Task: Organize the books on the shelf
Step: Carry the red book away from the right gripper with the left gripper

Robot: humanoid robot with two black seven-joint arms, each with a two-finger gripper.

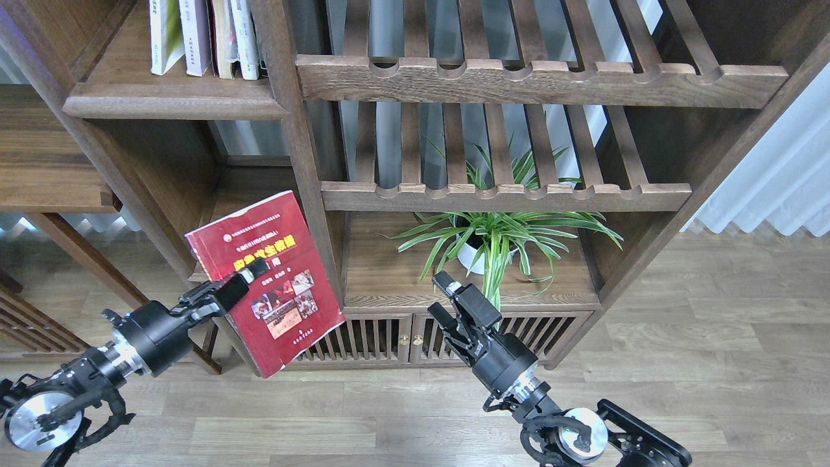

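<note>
Our left fingers (241,280) are clamped on the left edge of the dark red book (269,282), one finger lying across its front cover just under the yellow title. We hold the book in the air, tilted so that its top corner leans left, in front of the bookcase's central upright post (295,149) and the lower left compartment. Its lower corner hangs before the slatted cabinet doors (389,340) at the base of the bookcase. The book touches no shelf.

Our right fingers (444,298) stand apart with a plain gap between them and nothing in it. They point up toward the front edge of the low board that carries a potted plant (493,240), whose long green leaves hang just above and beside them.

Further out, the shelf (130,91) at the upper left of the bookcase bears a row of upright books (204,35) gathered at its right end against the post; the left part of the board is bare. To the right of the post are two slatted racks (538,81) with notched front rails, one above the other. A wooden floor (713,363) runs under the bookcase, and a pale curtain (784,175) hangs at the right.
</note>
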